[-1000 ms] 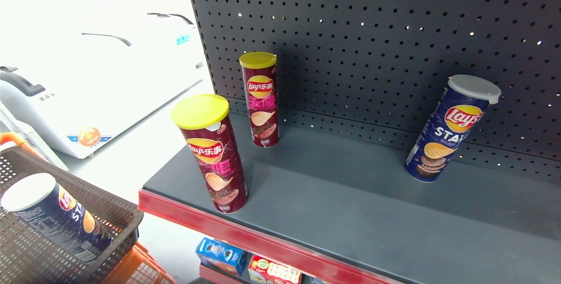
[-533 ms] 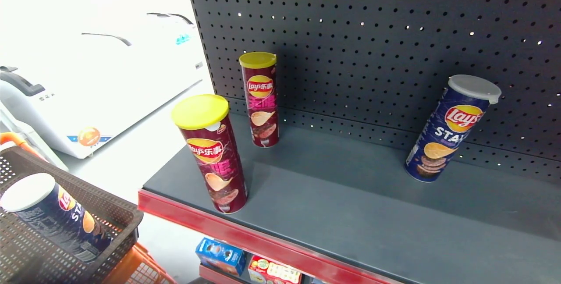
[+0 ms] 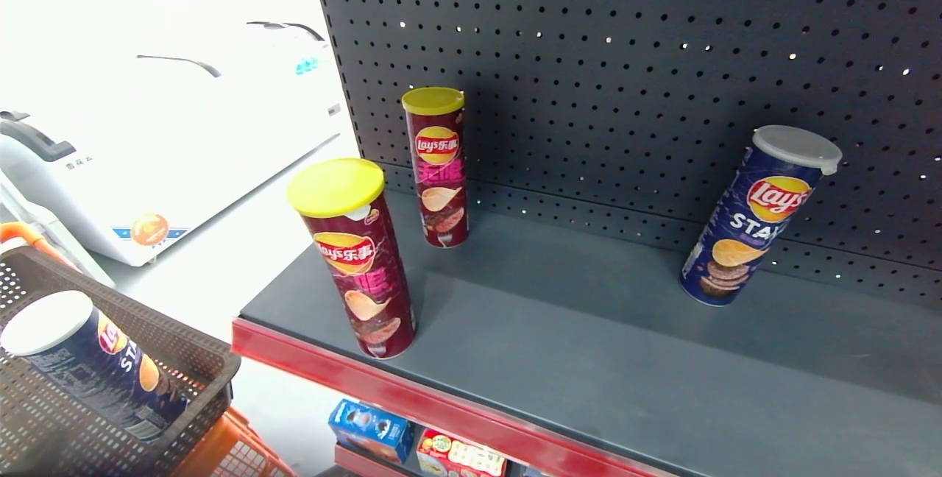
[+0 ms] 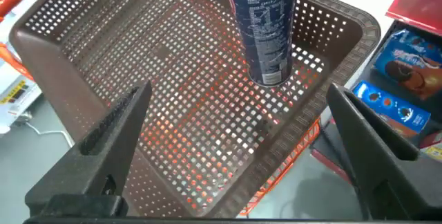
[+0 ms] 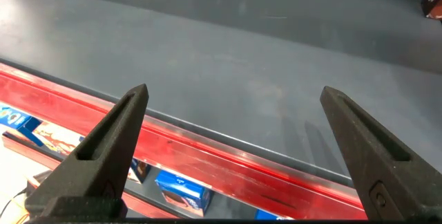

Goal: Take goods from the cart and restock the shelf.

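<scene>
Hovering the left end effector (image 4: 238, 94) above the brown mesh basket (image 4: 103, 51), spread wide and gripping nothing. Waiting with the right end effector (image 5: 233, 91) just as wide and just as empty, out over the shelf (image 5: 276, 65) near its red front edge. Leaving the blue chip can (image 4: 266, 27) standing upright on the basket floor, close to the wall on the shelf side, with bare mesh floor on its other sides.

Reading the step in hand as the pick from the cart, not yet begun. Doing it well, most likely, by squaring the open jaws on either side of the can's round body before dropping. Coming in from the basket's open middle rather than across the nearby wall (little room there for a finger). Aiming for the middle of the tube, below the lid, and so avoiding a high hold likely tipping a tall narrow can. Closing gently, allowing for what are probably thin card walls and a slick printed skin. Lifting straight up, clearing the basket rim with the base before swinging toward the shelf.

Planning the set-down beside the matching blue can (image 3: 751, 219) at the shelf's back right. Staying well apart from the front maroon can (image 3: 353, 256) and the rear maroon can (image 3: 436, 168) at the left end. Holding the right end effector away from that spot.
</scene>
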Controlling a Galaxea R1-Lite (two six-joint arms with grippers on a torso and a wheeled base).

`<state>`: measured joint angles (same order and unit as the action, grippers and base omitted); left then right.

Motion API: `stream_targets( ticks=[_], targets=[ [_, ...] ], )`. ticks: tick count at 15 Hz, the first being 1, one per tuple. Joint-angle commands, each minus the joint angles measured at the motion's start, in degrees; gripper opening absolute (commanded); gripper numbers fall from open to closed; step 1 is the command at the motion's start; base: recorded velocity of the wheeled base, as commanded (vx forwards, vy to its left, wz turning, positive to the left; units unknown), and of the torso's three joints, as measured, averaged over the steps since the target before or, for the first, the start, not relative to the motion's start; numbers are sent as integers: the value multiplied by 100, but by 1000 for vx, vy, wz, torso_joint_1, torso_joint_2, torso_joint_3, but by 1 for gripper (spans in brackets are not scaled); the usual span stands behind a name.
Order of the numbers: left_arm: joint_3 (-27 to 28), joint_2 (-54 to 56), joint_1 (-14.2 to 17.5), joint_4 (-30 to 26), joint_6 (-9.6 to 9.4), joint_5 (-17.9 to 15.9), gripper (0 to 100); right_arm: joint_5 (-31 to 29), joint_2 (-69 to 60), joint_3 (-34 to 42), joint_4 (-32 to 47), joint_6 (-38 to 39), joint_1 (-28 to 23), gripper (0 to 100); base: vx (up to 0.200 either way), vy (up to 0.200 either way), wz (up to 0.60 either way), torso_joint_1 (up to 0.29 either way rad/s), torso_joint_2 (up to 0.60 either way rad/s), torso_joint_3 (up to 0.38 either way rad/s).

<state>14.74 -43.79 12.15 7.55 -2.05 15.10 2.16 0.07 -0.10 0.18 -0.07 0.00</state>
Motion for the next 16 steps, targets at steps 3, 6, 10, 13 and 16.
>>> stream_targets(
  ticks=[3,6,10,13,16],
  targets=[
    [-419,-1123,33,1223,134,-377,100,4,1,1,-1,-1,0,100,0,0,0,0,0,0],
    [-788,-1809,33,2576,143,-377,100,4,1,1,-1,-1,0,100,0,0,0,0,0,0],
    [-1175,-2828,235,4115,134,-377,100,4,1,1,-1,-1,0,100,0,0,0,0,0,0],
    [-1175,-3320,358,4598,143,-368,100,4,1,1,-1,-1,0,100,0,0,0,0,0,0],
    [-1193,-3865,375,5046,196,-368,100,4,1,1,-1,-1,0,100,0,0,0,0,0,0]
  ],
)
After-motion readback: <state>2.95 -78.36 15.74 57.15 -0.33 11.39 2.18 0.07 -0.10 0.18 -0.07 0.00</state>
